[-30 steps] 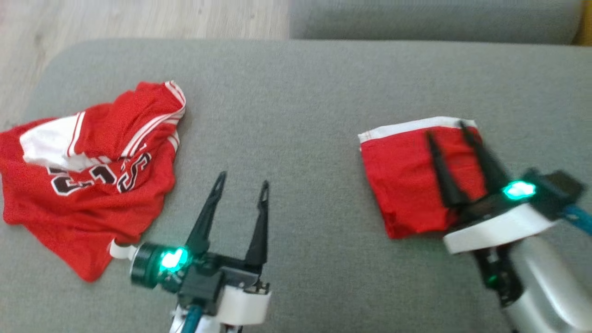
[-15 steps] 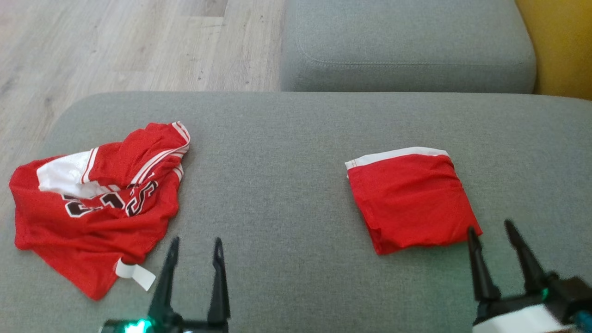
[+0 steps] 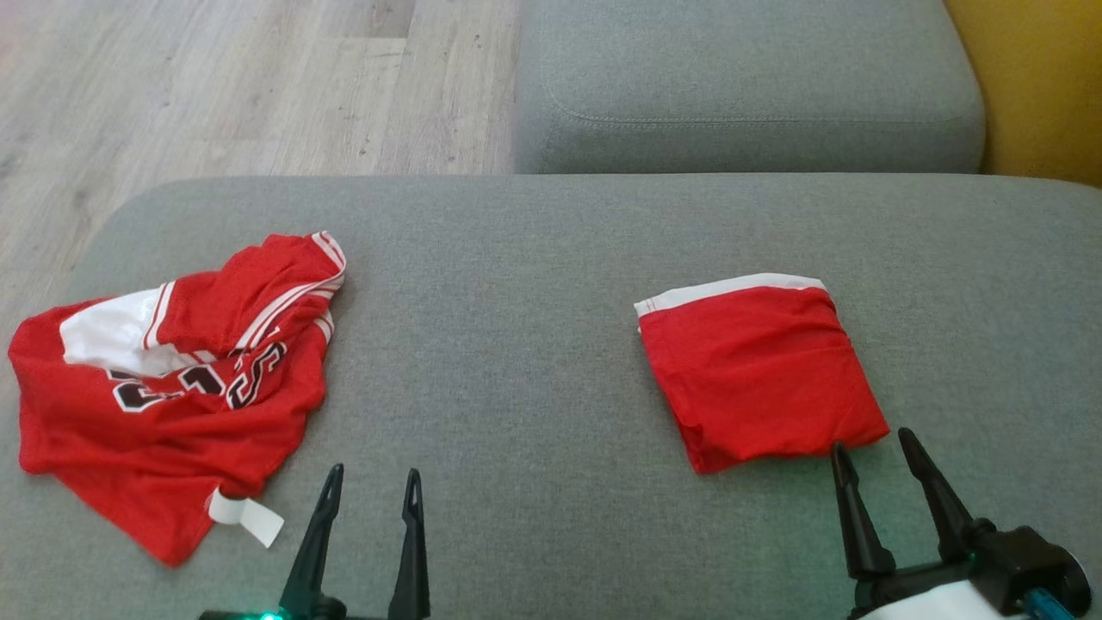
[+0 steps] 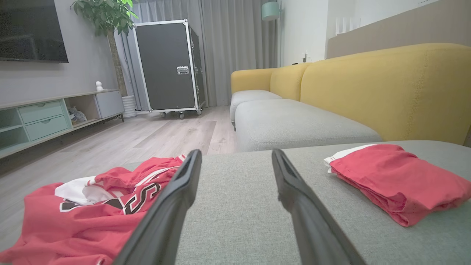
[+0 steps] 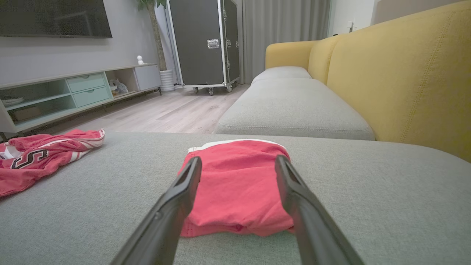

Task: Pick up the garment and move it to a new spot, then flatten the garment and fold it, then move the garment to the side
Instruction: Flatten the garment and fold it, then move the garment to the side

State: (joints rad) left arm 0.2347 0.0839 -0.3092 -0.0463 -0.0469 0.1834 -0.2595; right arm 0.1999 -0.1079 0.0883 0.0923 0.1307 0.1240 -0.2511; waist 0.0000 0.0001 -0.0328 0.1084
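Folds hide most black lettering on the crumpled red mesh jersey [image 3: 172, 430] — unreadable. Its small white tag [image 3: 248, 519] is too tiny to read. The bottom edge cuts off the dark two-fingered left gripper [image 3: 374, 472] and right gripper [image 3: 872, 440].

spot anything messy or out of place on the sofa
The jersey lies crumpled near the left end of the cushion, its white tag sticking out. The folded garment on the right looks neat.

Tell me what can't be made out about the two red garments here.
- Crumpled jersey: head view, its own folds hide most of the lettering.
- Folded garment: right wrist view, the right gripper's fingers cover both its sides.
- White tag: head view, any print too small.
- Left gripper: head view, bottom edge cuts off its body.
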